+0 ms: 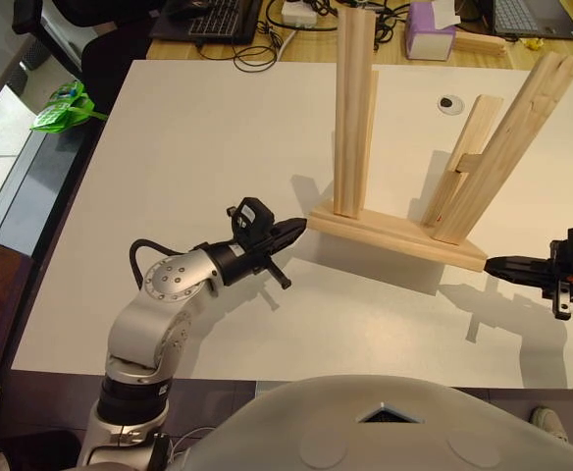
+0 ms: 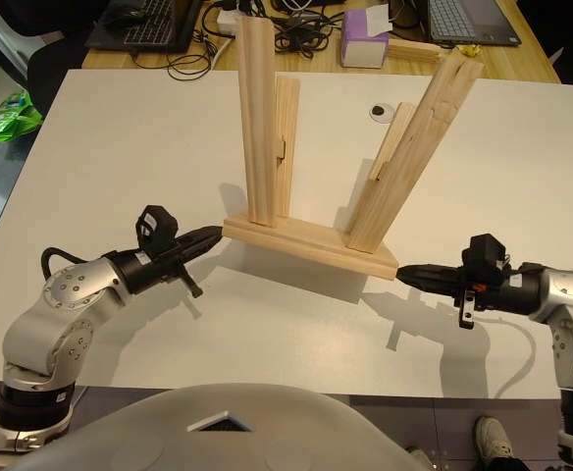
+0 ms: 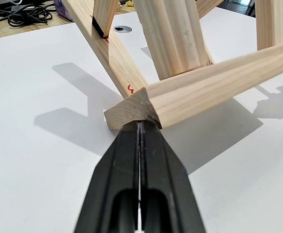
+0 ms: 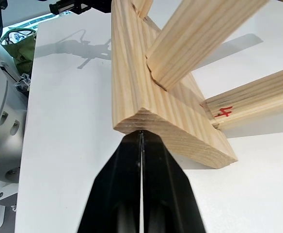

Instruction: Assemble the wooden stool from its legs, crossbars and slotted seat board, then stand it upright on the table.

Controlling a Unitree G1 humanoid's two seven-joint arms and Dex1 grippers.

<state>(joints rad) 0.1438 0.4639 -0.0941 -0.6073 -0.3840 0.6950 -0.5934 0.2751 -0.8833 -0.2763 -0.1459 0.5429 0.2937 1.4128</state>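
The stool is upside down above the white counter (image 1: pixel 198 157), its seat board (image 1: pixel 394 235) pressed between the 2 gripper tips and the legs pointing up. The upright legs (image 1: pixel 350 108) rise straight from the board's left part, 2 of them close together. The tilted legs (image 1: pixel 507 147) lean outward to the right from its right part, with a short crossbar (image 1: pixel 470 163) joining them partway up (one of these carries a red mark near its foot, seen from the right wrist).

The left gripper (image 1: pixel 296 228) lies low over the counter, its tip touching the left end of the seat board. Its fingers (image 3: pixel 122 184) are pressed together with only a thin seam between them, holding nothing. The right gripper (image 1: pixel 497 263) meets the opposite end of the board the same way, tip against the end grain. Its fingers (image 4: pixel 163 194) are likewise together and hold nothing. The board lies between the 2 tips.

Beyond the counter's far edge stand a purple tissue box (image 1: pixel 429 29) and a keyboard (image 1: pixel 213 15). A green bag (image 1: pixel 61 108) lies off the counter's left side.
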